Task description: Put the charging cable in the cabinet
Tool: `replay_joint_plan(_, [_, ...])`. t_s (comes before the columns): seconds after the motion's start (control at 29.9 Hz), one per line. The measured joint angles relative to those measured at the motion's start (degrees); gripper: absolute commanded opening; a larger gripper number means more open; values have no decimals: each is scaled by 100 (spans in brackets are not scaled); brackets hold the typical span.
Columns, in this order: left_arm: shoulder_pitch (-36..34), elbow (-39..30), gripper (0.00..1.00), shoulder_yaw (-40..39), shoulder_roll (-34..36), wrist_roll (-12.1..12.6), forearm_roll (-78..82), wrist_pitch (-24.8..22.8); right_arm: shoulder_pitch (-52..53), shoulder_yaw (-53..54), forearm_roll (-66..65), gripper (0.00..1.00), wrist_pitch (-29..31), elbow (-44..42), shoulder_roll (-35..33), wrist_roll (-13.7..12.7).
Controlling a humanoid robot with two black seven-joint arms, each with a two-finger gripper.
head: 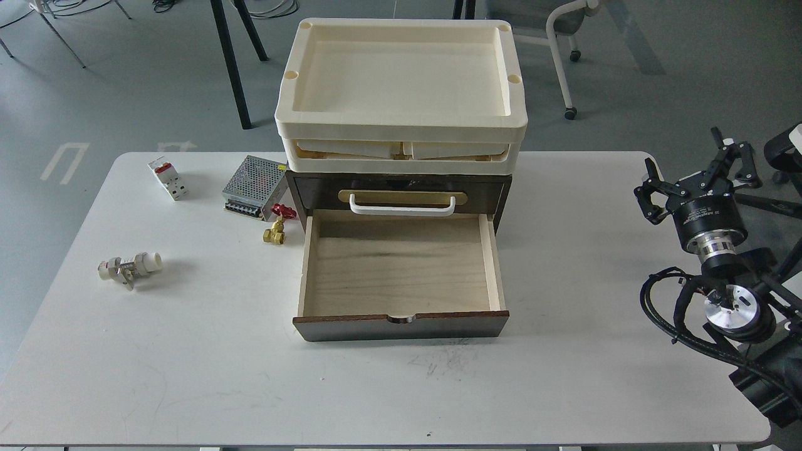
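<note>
The cabinet [401,188] is a dark brown drawer unit at the table's middle back. Its lower drawer [401,269] is pulled out and its pale wood inside is empty. The upper drawer is shut, with a white bar handle [401,205] on a brass plate. The charging cable is out of view. My left gripper is out of view too. My right gripper [695,172] is open and empty at the table's right edge, far from the cabinet.
Two stacked cream trays [401,94] sit on the cabinet. On the white table [188,376], left of the cabinet, are a perforated metal box [254,186], a brass valve with red handle [277,224], a white breaker [168,178] and a small white fitting [130,265].
</note>
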Motion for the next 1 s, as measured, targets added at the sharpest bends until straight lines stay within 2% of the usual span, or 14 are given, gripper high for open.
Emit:
replay_joint_plan(0.1, [-377, -468, 2, 141, -111, -3, 3, -344, 0, -1, -8, 100, 0, -3, 0, 0])
replay_joint_plan(0.23, [-812, -1784, 2, 231, -37, -4, -24, -809, 1, -1, -10, 100, 0, -8, 0, 0])
replay_joint_plan(0.4, [-1206, -4266, 2, 119, 470, -3, -68, -1316, 9, 2, -11, 100, -1, -7, 1, 7])
replay_joint_plan(0.6, [-1195, -7062, 2, -46, 935, -6, -45, -1468, 11, 3, -11, 100, -8, 0, 2, 10])
replay_joint_plan(0.77, [-959, -8107, 2, 34, 909, -3, 103, -1480, 11, 3, -23, 100, -4, -6, 2, 10])
replay_joint_plan(0.87, [-789, -8395, 2, 148, 762, -3, 545, -1480, 11, 3, -27, 100, -1, -8, 2, 10])
replay_joint_plan(1.0, [-216, -8550, 2, 248, 586, -2, 1880, -1474, 10, 3, -28, 100, 0, -9, 2, 9])
